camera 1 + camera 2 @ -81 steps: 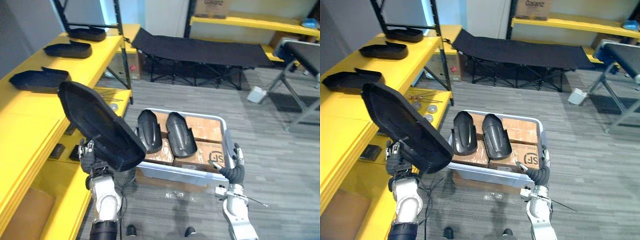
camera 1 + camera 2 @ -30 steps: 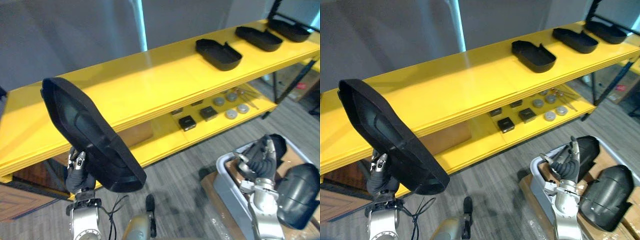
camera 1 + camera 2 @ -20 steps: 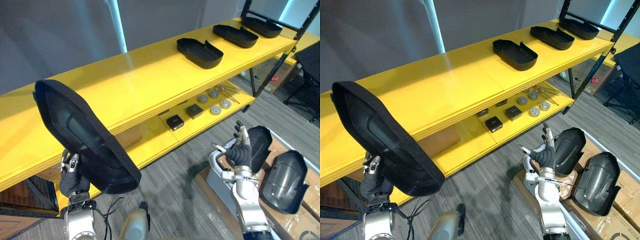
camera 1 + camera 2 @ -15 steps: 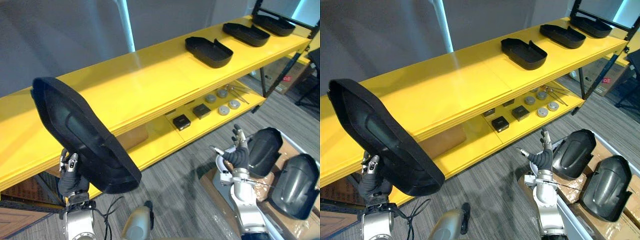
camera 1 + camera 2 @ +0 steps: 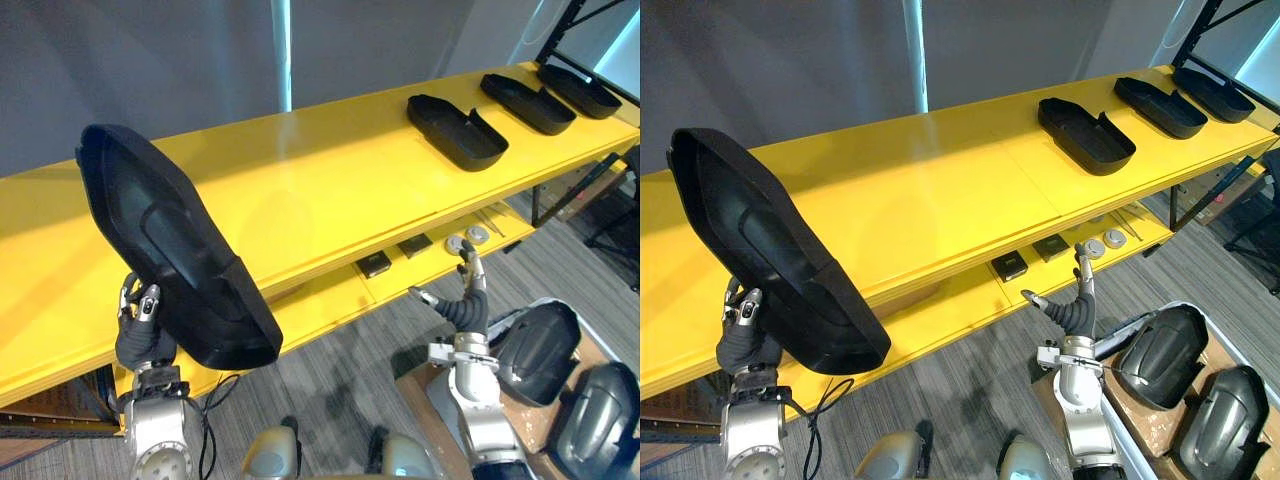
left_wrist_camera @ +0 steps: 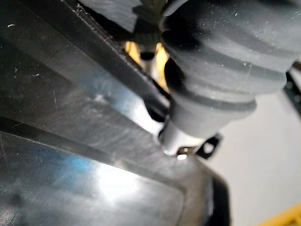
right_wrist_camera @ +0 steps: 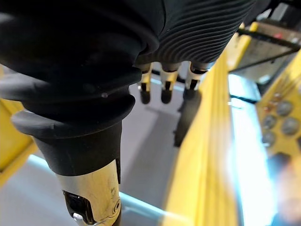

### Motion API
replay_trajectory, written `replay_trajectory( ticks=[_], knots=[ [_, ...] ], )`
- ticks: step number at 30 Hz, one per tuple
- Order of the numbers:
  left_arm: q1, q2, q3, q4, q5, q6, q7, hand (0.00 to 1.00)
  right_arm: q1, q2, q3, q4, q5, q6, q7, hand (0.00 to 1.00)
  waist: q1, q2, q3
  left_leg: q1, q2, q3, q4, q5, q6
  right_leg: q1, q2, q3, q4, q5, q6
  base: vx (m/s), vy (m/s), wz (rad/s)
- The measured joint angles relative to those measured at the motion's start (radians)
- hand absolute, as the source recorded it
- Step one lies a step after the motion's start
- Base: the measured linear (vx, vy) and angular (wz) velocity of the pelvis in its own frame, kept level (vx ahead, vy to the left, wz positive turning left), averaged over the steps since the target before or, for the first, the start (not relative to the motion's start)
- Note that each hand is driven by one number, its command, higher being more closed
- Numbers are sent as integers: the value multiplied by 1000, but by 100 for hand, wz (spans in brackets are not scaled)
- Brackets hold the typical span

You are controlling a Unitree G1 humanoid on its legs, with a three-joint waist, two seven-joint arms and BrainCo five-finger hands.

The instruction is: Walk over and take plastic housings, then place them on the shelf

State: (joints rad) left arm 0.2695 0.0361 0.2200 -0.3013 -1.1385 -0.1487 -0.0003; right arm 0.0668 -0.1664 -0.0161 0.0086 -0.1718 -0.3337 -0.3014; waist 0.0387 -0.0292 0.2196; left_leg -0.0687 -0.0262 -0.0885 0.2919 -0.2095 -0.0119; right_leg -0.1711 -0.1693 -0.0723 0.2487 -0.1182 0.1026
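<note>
A large black plastic housing (image 5: 175, 260) stands tilted upright in front of the yellow shelf (image 5: 330, 190), its lower end held in my left hand (image 5: 140, 335), which is shut on it. In the left wrist view the housing's glossy surface (image 6: 84, 141) lies right against the hand. Near the lower right, my right hand (image 5: 466, 300) points its straight fingers (image 7: 164, 87) upward and holds nothing. Three more black housings (image 5: 455, 130) (image 5: 528, 100) (image 5: 580, 88) lie in a row on the shelf's top board at the right.
At the lower right a grey bin (image 5: 1110, 385) holds two dark housings (image 5: 1160, 355) (image 5: 1230, 420) on cardboard. The lower shelf board carries small black boxes (image 5: 373, 264) and round grey discs (image 5: 470, 237). The top board's left and middle stretch is bare yellow.
The camera has swung from the bin to face the shelf, and the bin has slid to the lower right. The housing stays in my left hand; the right hand stays open.
</note>
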Motion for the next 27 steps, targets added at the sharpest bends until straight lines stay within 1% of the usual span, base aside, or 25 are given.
replay_trajectory(
  ticks=[1,2,3,4,5,6,8,9,10,11,12,13,14,15,16,17,19,20,21,22,23,24,27],
  knots=[
    [-4,-9,-8,7,1,-11,2,100,-2,-32,-22,-5,1,-17,6,0,-5,7,-14,-4,6,-34,27,-32,-17,22,12,-16,-8,55,8,332,-298,73],
    [2,-15,-26,16,1,-14,10,100,-1,-62,-35,-6,1,-20,19,0,-7,38,-20,0,31,-45,45,-55,-25,43,28,-45,-4,67,-1,412,-327,90],
    [3,-29,-43,44,3,-11,21,100,-4,-104,-55,-4,3,-21,25,0,-11,83,-35,-17,78,-15,124,-51,-41,88,52,-94,-14,49,-25,276,-198,66],
    [1,-32,-43,49,5,-9,23,100,-6,-109,-62,-2,3,-21,26,0,-13,89,-35,-25,81,-4,153,-46,-47,98,54,-103,-17,46,-29,429,-276,78],
    [-9,-48,-43,64,10,-1,32,100,-11,-128,-76,1,5,-19,33,0,-23,99,-28,-69,97,41,300,-11,-81,175,57,-134,-44,43,-35,407,-241,58],
    [-18,-47,-46,82,45,9,35,100,-16,-134,-95,0,19,-21,35,0,-18,90,-21,-96,122,110,387,-24,-82,267,54,-155,-97,40,-40,459,-267,54],
    [-26,-46,-51,81,86,17,34,100,-21,-137,-125,-6,22,-34,32,0,-21,95,-25,-114,131,145,365,-26,-78,308,48,-178,-120,40,-40,243,-92,22],
    [-40,-45,-64,76,149,17,33,100,-24,-142,-156,-10,21,-43,19,0,-20,108,-33,-128,138,165,278,-14,-86,320,46,-189,-127,40,-40,237,19,17],
    [-46,-44,-84,60,206,19,23,100,-13,-141,-180,-15,20,-43,0,0,-23,119,-39,-122,140,181,133,61,-78,325,46,-200,-127,35,-33,235,61,15],
    [-46,-43,-100,44,221,22,19,100,2,-141,-192,-29,18,-43,-12,0,-27,126,-43,-122,140,182,74,134,-78,327,50,-200,-126,25,-22,242,109,11],
    [-55,-30,-138,16,281,26,17,100,33,-122,-214,-63,11,-44,-40,0,-34,124,-48,-95,128,188,3,167,-59,329,43,-198,-101,-19,1,195,92,13],
    [-67,-22,-148,15,303,26,17,100,37,-111,-215,-72,12,-43,-49,0,-43,108,-39,-78,113,191,-24,174,-53,325,26,-197,-86,-23,2,194,128,2],
    [-81,0,-161,3,363,29,22,100,38,-97,-211,-90,26,-44,-49,0,-53,85,-28,-50,98,209,-78,188,-45,305,8,-183,-61,-28,-5,94,71,-11],
    [-88,9,-162,-3,389,32,24,100,38,-90,-208,-99,39,-44,-48,0,-53,74,-27,-40,93,217,-96,191,-44,297,2,-169,-57,-28,-5,84,92,-28],
    [-102,30,-164,-4,450,42,40,100,41,-70,-207,-121,43,-44,-47,0,-55,58,-33,-27,83,238,-125,197,-39,291,-9,-159,-61,-28,-5,81,53,-34],
    [-121,42,-165,-4,508,56,68,100,45,-58,-199,-138,39,-45,-45,0,-58,48,-36,-14,76,250,-142,198,-38,291,-16,-148,-67,-28,-5,95,56,-29],
    [-152,45,-166,-2,573,78,104,100,52,-56,-174,-151,36,-45,-36,0,-67,45,-37,0,71,264,-158,199,-36,291,-21,-143,-75,-28,-5,58,12,-18],
    [-175,45,-169,1,608,98,126,100,54,-54,-155,-151,36,-45,-23,0,-81,45,-37,-2,69,264,-163,201,-35,291,-21,-142,-82,-27,-5,30,-8,-9],
    [-189,45,-178,5,626,106,140,100,58,-53,-146,-151,36,-45,-18,0,-84,45,-37,-2,69,266,-168,204,-36,290,-21,-141,-85,-27,-4,9,-28,-3],
    [-224,46,-204,21,664,129,166,100,68,-51,-126,-151,37,-44,-5,0,-87,45,-37,0,70,269,-184,212,-39,281,-18,-137,-85,-26,-4,-4,-30,-7],
    [-248,48,-224,38,695,143,186,100,69,-51,-116,-151,38,-42,-1,0,-91,45,-37,0,71,271,-192,217,-41,277,-17,-133,-85,-26,-4,-12,-35,-8],
    [-283,58,-252,69,736,166,214,100,67,-51,-101,-151,38,-40,2,0,-99,45,-37,4,71,275,-203,223,-41,275,-15,-127,-85,-26,-4,-9,-18,-9],
    [-353,80,-281,170,788,203,273,100,65,-51,-61,-150,39,-40,4,0,-110,45,-37,42,69,298,-241,238,-42,278,-13,-108,-82,-25,-4,-19,-7,-24]
  ],
)
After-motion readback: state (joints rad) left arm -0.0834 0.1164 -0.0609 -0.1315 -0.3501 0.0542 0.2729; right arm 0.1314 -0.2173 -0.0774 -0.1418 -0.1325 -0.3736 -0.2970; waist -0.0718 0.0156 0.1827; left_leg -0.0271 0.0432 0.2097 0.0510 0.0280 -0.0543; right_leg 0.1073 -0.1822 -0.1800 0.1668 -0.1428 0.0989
